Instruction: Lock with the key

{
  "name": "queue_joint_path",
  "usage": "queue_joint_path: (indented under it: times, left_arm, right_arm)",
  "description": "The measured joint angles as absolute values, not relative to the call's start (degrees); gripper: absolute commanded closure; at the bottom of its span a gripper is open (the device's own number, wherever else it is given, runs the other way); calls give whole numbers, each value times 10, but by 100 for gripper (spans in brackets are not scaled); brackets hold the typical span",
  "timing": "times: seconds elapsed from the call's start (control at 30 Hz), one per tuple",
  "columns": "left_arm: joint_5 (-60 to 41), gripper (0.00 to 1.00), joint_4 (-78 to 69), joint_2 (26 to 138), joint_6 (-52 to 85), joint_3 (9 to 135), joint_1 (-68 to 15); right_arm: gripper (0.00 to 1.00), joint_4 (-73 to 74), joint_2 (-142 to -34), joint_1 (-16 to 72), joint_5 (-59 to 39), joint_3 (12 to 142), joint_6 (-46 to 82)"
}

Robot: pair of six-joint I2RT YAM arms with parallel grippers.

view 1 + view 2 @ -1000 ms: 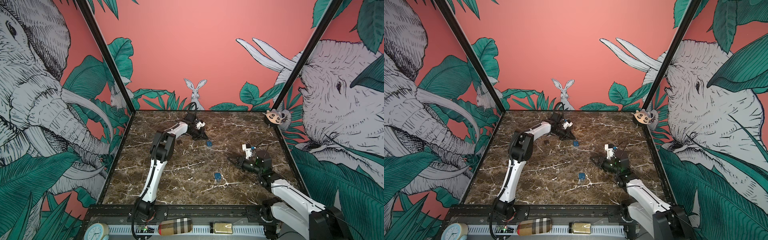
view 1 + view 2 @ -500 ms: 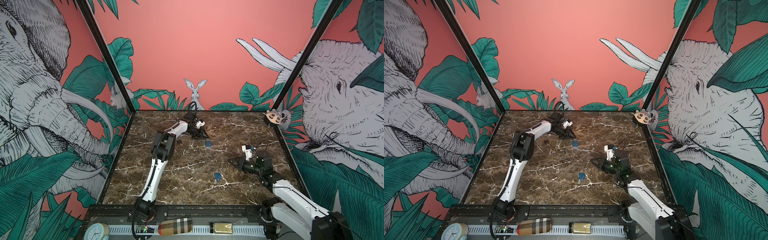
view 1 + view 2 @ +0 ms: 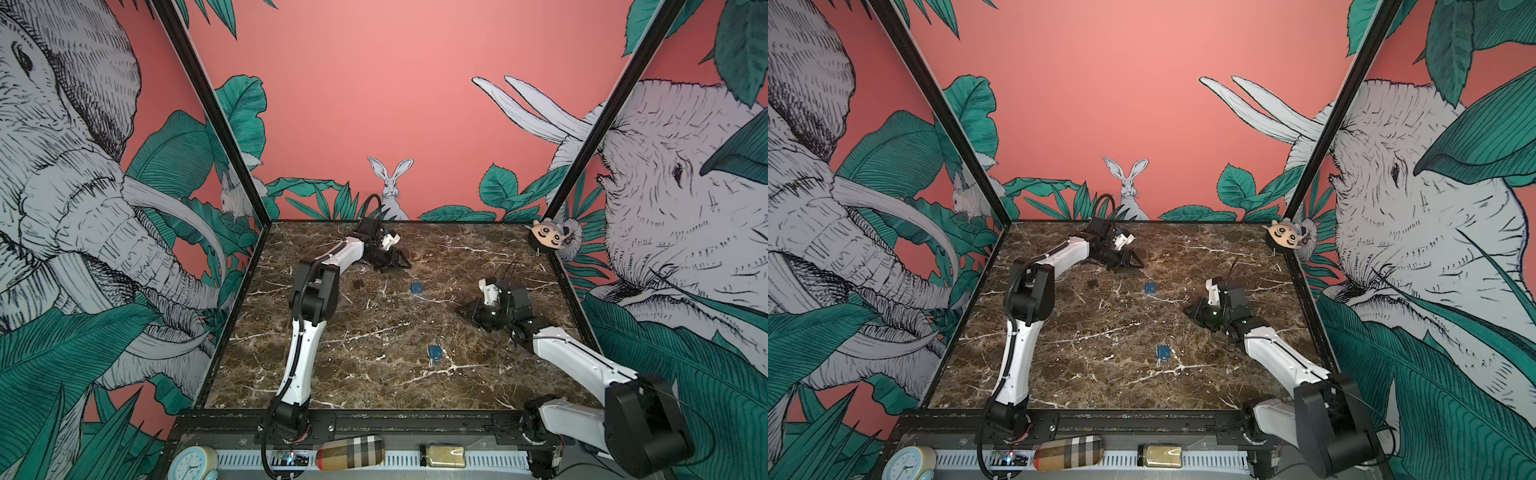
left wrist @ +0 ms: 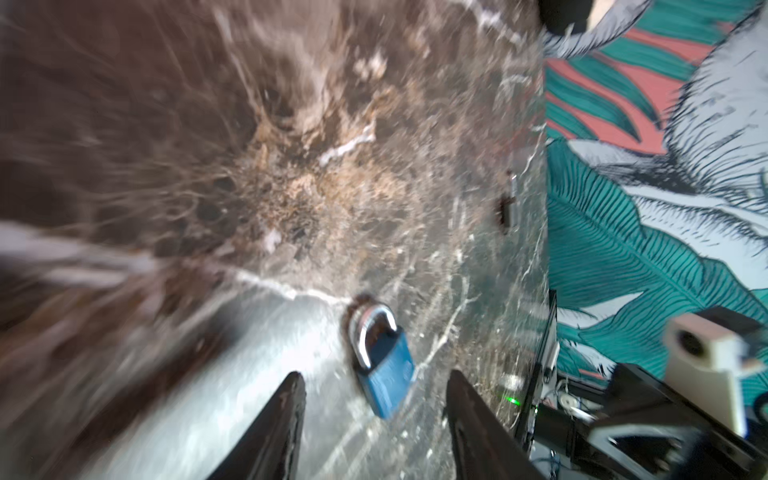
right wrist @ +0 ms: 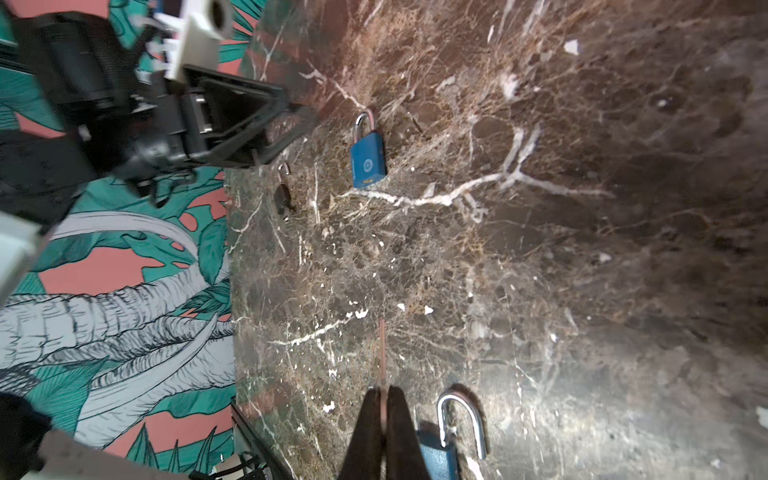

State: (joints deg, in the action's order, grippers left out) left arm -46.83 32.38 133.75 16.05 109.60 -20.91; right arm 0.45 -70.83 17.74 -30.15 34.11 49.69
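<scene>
Spanning both top views, the marble table point(image 3: 374, 328) carries everything, with the left arm point(image 3: 309, 299) stretched to its far side and the right arm point(image 3: 573, 357) lying low from the near corner. The left gripper point(image 3: 400, 262) stands partly open with nothing between its fingers point(image 4: 286, 419). The left wrist view cuts them off at the frame edge, and blur smears most of the marble. A blue padlock point(image 4: 384, 370) lies flat on the table just ahead of that gap and touches neither finger; its shackle is too blurred there to tell whether it is seated. The right gripper point(image 5: 385, 391) is closed tip to tip. Just beside its fingers lies a second blue padlock point(image 5: 438, 461), its shackle point(image 5: 459, 395) swung open. Its body is partly hidden behind one finger and cut off by the frame. A small dark object point(image 5: 282, 197) with a metal loop rests on the marble near the left gripper and apart from it; key or small lock, I cannot tell. A thin reddish sliver point(image 5: 381, 353) runs out from the seam between the right fingers. It is too thin to tell whether it is a key or whether it is truly clamped.
</scene>
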Motion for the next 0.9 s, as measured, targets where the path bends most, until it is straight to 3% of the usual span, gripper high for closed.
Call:
queue_joint_path:
  times: [0.37, 0.67, 0.9]
  left_arm:
    - [-345, 37, 203, 962, 171, 837, -198]
    - [-251, 34, 134, 821, 198, 552, -198]
    - [-188, 27, 126, 698, 219, 467, -197]
  right_arm:
    - [100, -19, -920, 209, -241, 524, 458]
    - [100, -42, -1055, 229, -221, 641, 444]
    - [100, -41, -1105, 243, -215, 669, 446]
